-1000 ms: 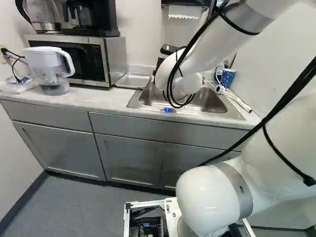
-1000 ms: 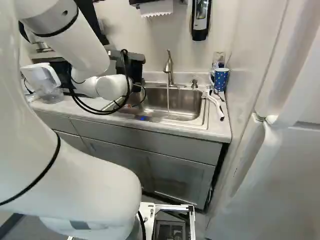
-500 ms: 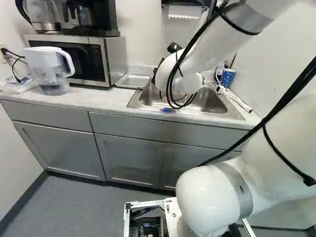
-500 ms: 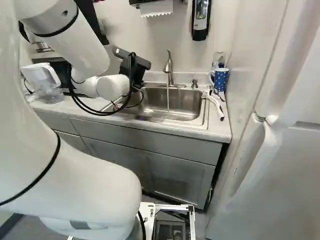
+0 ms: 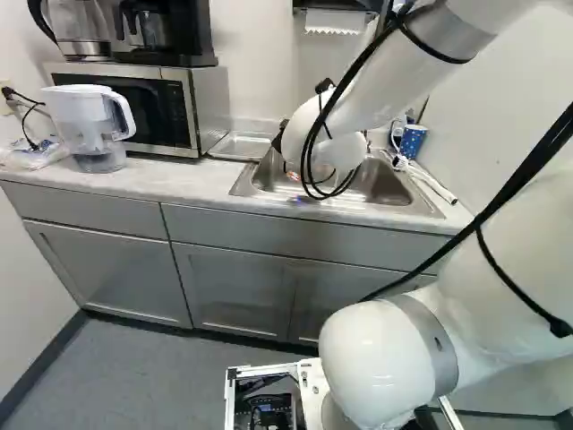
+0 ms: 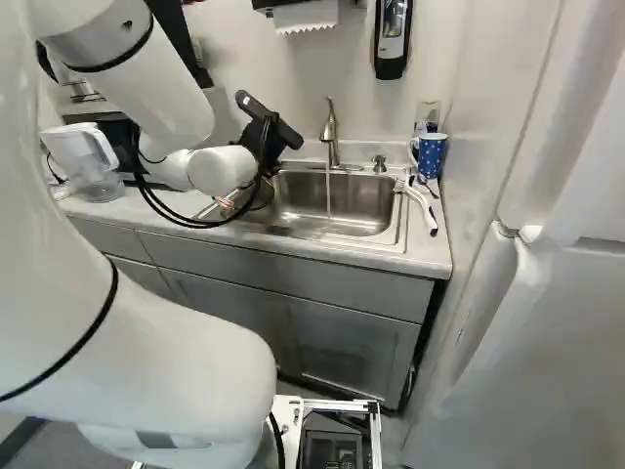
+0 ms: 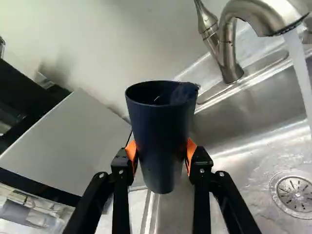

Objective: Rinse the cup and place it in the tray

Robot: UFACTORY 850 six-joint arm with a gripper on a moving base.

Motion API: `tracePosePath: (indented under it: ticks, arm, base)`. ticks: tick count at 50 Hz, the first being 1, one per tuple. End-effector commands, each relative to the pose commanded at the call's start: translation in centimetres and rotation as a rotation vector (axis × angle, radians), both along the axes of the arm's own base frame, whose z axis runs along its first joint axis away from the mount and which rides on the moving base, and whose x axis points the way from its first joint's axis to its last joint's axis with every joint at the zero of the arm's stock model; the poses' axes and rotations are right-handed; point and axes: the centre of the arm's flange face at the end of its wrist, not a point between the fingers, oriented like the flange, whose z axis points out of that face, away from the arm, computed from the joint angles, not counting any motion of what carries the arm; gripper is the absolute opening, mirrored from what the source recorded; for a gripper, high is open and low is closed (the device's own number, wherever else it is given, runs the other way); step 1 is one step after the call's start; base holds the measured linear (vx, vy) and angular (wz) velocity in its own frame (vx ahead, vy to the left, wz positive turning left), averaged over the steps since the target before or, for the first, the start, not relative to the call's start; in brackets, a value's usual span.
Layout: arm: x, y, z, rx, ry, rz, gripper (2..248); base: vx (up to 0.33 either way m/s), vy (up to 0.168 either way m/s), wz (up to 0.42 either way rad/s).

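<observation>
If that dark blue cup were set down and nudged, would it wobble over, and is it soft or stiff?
The cup would probably tip fairly easily, being tall and narrowing toward its base. It's likely stiff: no dent shows where the hand's orange pads press. It may get slippery if wetted under the faucet.

LIGHTING: bright, diffuse, all views | GLARE: pale streaks in sink basin beside pincer; highlights on faucet, ahead and to one side of pincer | SHADOW: soft-edged patch on wall beyond pincer; dark band under cabinets, well below pincer; cup interior dark
</observation>
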Motion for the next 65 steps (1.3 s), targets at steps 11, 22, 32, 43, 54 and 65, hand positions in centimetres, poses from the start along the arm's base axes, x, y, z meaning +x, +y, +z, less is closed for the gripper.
tracePosePath:
  ticks: [11, 22, 32, 43, 54, 65]
  arm:
    - [0.00, 0.00, 0.00, 0.112, 0.012, -0.024, 117]
    - [0.00, 0.00, 0.00, 0.225, 0.025, -0.049, 117]
    - [0.00, 0.00, 0.00, 0.327, 0.036, -0.071, 117]
    - [0.00, 0.00, 0.00, 0.439, 0.048, -0.096, 117]
    - [0.00, 0.00, 0.00, 0.551, 0.060, -0.120, 117]
    - [0.00, 0.00, 0.00, 0.664, 0.073, -0.145, 117]
  base:
    - [0.000, 0.000, 0.000]
    - [0.000, 0.000, 0.000]
    - [0.000, 0.000, 0.000]
    - [0.000, 0.000, 0.000]
    - [0.000, 0.000, 0.000]
    - [0.000, 0.000, 0.000]
